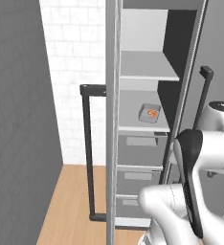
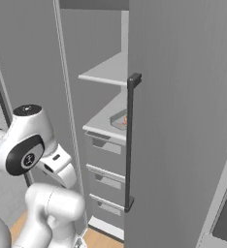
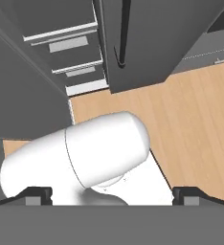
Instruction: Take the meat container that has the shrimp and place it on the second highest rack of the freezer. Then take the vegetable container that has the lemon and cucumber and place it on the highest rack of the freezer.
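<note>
The shrimp (image 1: pixel 152 114) lies in its container (image 1: pixel 149 113) on the second highest rack (image 1: pixel 133 115) of the freezer (image 1: pixel 147 143). The gripper (image 3: pixel 112 194), fully open and empty, points at the wooden floor (image 3: pixel 190 124), well below.

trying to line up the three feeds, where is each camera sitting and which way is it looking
Left base view: behind the arm to its left, facing into the open freezer; the shrimp tray sits on the second highest rack; white arm links at lower right.
Right base view: behind to its right, facing the same freezer past a door with a dark handle; arm at lower left.
Hand view: on the hand, aimed down at the wood floor and lower drawers; open end effector tips at bottom.
Shared by both base views: shelves, drawers, tray.
</note>
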Robot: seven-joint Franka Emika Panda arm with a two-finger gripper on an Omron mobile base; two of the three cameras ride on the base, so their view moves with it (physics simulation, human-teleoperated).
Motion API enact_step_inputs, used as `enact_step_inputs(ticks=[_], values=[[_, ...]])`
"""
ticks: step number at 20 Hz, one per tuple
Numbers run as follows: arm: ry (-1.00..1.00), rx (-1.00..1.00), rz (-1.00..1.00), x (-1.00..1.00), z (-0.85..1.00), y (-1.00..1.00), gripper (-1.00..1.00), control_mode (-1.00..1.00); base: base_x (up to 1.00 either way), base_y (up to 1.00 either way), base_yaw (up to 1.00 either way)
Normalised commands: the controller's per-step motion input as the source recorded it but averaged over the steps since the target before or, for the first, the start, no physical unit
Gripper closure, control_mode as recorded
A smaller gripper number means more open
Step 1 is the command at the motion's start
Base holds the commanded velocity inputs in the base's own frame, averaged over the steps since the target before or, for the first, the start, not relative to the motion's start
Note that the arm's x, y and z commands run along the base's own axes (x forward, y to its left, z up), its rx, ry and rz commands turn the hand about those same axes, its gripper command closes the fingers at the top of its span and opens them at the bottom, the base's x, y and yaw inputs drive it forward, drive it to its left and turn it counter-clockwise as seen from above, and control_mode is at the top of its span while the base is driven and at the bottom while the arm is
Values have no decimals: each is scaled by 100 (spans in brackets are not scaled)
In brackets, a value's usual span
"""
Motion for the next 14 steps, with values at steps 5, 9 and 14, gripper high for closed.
enact_step_inputs(ticks=[5, 9, 14], values=[[-2, 0, 0, -20, 0, 0, -100, 100, -40, -5, -1], [0, 0, 0, 0, 0, 0, -100, 100, -100, -89, -25], [0, 0, 0, 0, 0, 0, -100, 100, -71, -100, -30]])
